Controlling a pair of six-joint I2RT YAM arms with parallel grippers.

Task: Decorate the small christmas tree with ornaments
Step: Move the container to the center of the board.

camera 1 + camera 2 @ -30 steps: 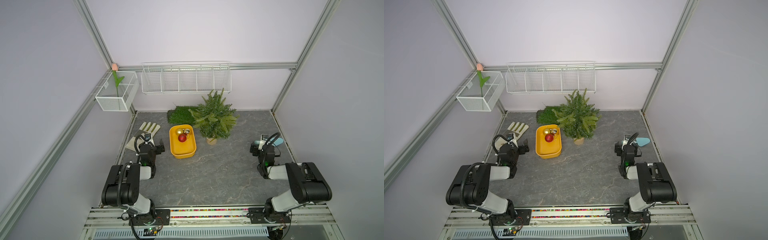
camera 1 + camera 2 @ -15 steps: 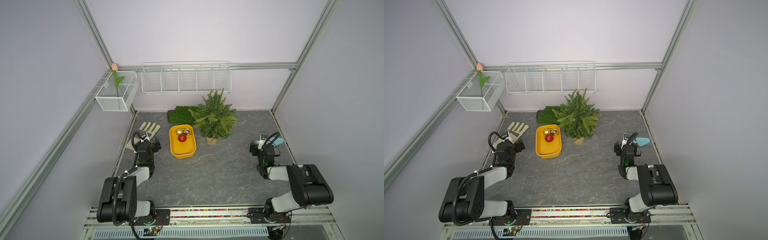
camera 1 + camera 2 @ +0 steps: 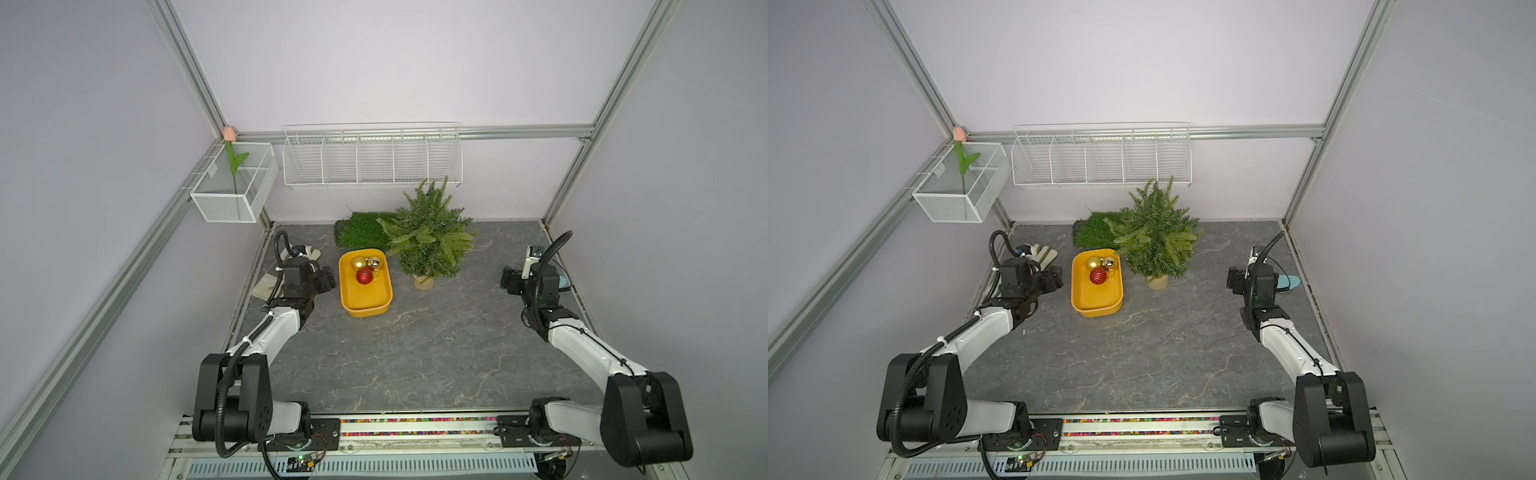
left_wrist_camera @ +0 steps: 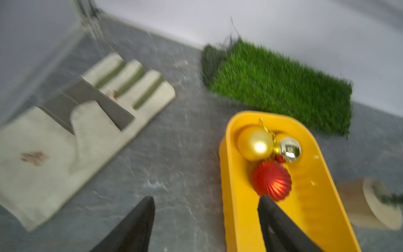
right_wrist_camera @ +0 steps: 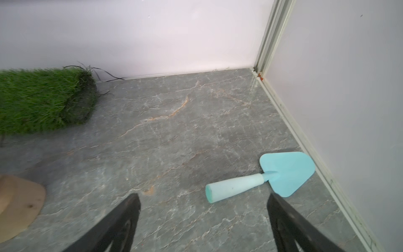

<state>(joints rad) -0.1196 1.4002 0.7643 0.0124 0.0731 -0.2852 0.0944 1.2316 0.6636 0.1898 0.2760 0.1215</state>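
All 3 baubles point(image 3: 365, 275) sit bunched at the back-wall end of the yellow tray point(image 3: 367, 312), just beside the small christmas tree point(image 3: 428, 241). They look light, slick and probably fragile, so I'd pinch gently near the cap. Left gripper point(image 4: 206, 197) and right gripper point(image 5: 203, 194) both gape apart, holding nothing.

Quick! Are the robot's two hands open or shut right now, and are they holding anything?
Left gripper: open, holding nothing.
Right gripper: open, holding nothing.
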